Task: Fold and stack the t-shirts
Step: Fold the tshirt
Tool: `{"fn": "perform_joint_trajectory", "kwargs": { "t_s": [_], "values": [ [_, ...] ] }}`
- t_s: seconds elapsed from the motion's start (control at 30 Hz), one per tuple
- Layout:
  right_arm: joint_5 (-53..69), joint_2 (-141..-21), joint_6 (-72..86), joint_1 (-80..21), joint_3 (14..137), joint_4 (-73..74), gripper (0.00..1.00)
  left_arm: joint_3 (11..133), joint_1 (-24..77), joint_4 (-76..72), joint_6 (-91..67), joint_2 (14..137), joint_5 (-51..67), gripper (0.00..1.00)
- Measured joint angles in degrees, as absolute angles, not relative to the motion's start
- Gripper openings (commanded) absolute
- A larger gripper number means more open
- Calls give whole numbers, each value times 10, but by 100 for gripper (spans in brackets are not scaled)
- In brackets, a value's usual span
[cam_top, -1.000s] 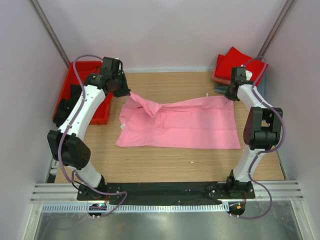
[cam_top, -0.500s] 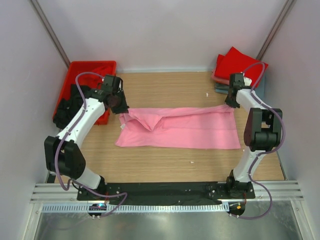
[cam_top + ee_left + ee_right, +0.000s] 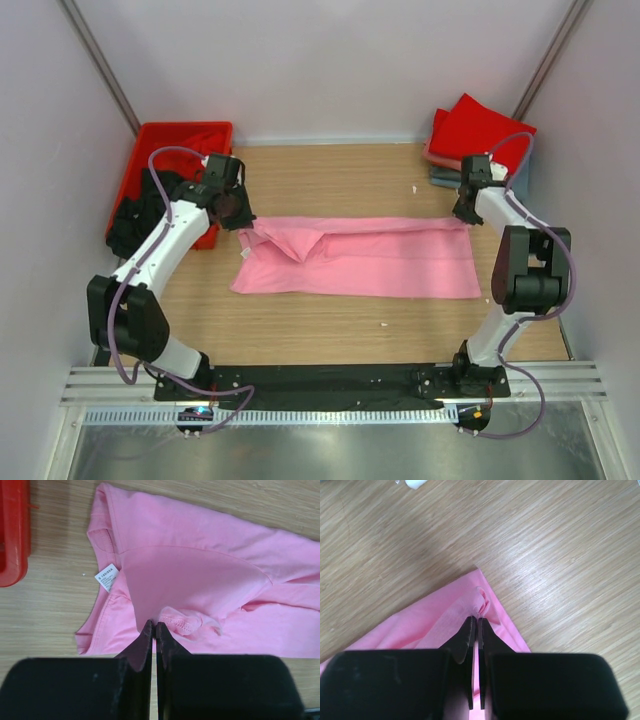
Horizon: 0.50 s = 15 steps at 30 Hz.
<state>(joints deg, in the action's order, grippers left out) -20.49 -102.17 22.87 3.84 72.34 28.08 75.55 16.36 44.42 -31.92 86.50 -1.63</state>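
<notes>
The pink shirt (image 3: 360,258) lies spread across the middle of the counter (image 3: 330,330), long side running left to right, its far edge folded over toward the near side so that the far strip is doubled. The left tool (image 3: 154,625) is closed tight at the shirt's far left end, its tips pinching a bunched bit of stitched hem just beside the collar, where a white label (image 3: 106,577) shows. The right tool (image 3: 476,620) is likewise closed, nipping the far right corner of the shirt, which puckers at its tips. Left of the shirt stands a red tray (image 3: 150,140) against the far left wall, with dark cloth (image 3: 135,215) heaped in it. The left arm reaches across the tray's right side and hides part of it. In the far right corner, just behind the right tool, red shirts (image 3: 475,125) lie stacked on a grey-blue shirt (image 3: 440,178). A small white scrap (image 3: 415,188) lies on the bare counter beyond the shirt's far edge.
</notes>
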Motion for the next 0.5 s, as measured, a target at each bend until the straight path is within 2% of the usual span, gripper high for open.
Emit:
{"fn": "perform_joint_trajectory", "kwargs": {
  "t_s": [0.5],
  "values": [
    [-224, -1004, 247, 40, 649, 274, 2, 742, 164, 450, -310, 839, -41, 0]
  ]
}}
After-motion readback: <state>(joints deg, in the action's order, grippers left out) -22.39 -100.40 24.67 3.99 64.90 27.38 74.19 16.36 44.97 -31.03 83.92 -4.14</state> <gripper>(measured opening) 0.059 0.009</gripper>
